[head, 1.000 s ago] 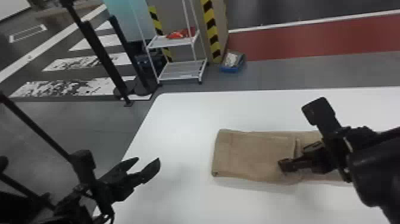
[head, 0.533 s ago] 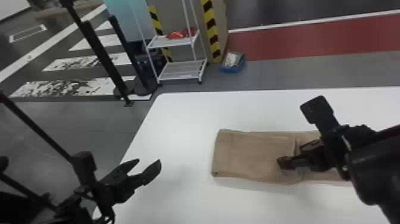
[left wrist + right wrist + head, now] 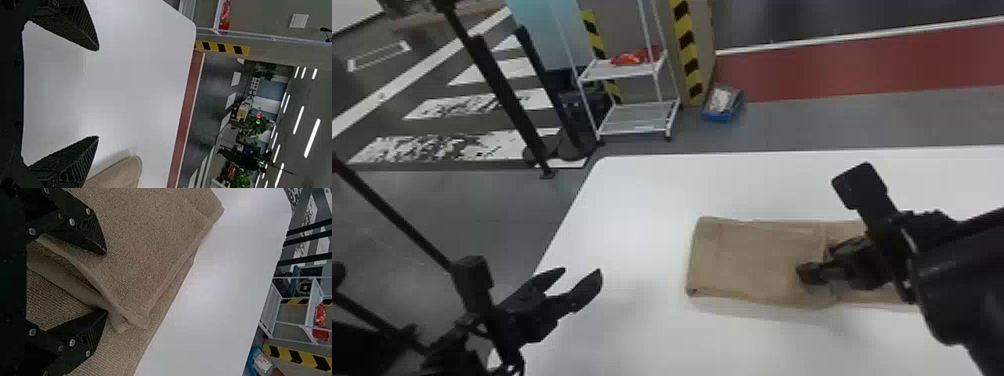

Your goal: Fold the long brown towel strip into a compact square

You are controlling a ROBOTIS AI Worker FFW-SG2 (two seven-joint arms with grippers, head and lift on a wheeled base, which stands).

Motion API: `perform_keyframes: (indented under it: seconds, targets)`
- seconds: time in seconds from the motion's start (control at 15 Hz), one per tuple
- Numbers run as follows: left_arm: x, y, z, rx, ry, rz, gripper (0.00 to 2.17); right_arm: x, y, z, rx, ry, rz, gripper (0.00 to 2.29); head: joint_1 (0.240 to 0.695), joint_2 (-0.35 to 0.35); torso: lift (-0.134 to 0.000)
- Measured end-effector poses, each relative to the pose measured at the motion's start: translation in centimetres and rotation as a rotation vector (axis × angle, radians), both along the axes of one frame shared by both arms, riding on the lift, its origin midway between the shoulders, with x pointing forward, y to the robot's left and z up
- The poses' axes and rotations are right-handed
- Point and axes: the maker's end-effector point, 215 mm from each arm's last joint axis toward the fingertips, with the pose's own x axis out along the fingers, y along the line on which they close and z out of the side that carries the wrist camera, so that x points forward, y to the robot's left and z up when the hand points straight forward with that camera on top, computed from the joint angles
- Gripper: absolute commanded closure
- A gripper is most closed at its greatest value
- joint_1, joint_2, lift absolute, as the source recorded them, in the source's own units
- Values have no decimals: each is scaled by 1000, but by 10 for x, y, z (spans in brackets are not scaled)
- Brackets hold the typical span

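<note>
two are open: left gripper (image 3: 582, 270) near the left edge of table (image 3: 632, 200), right gripper (image 3: 106, 281) at fold of towel (image 3: 752, 260), where a snagging finger could drag layers crooked.

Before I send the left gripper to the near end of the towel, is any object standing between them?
Nothing visible does: the white tabletop runs between the left gripper and that end of the towel. The right gripper is farther along, at the folded layer's edge.
</note>
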Motion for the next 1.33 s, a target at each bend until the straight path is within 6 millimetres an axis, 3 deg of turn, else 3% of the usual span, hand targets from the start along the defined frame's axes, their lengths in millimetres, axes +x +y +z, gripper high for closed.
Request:
perform_keyframes:
  seconds: [0.33, 0.67, 0.73, 1.13, 1.2, 1.27, 1.33]
  targets:
    - [0, -1, 0, 0, 1, -1, 83, 3, -1, 4, -1, -11, -6, 475, 695, 350, -125]
    - [0, -2, -1, -2, 2, -1, 83, 4, 0, 5, 1, -14, -5, 637, 695, 350, -125]
    - [0, -2, -2, -2, 3, -1, 83, 5, 0, 6, 1, -16, -4, 761, 695, 350, -125]
    - [0, -3, -4, -4, 4, -2, 83, 9, 0, 12, 3, -31, -6, 768, 695, 350, -125]
    - [0, -3, -4, -4, 4, -1, 83, 10, 1, 14, 7, -34, -7, 829, 695, 350, -125]
    - [0, -2, -4, -3, 3, 0, 83, 11, 1, 16, 11, -39, -7, 1146, 695, 350, -125]
    - [0, -2, -4, -2, 4, 0, 83, 11, 2, 18, 13, -41, -7, 1261, 695, 350, -125]
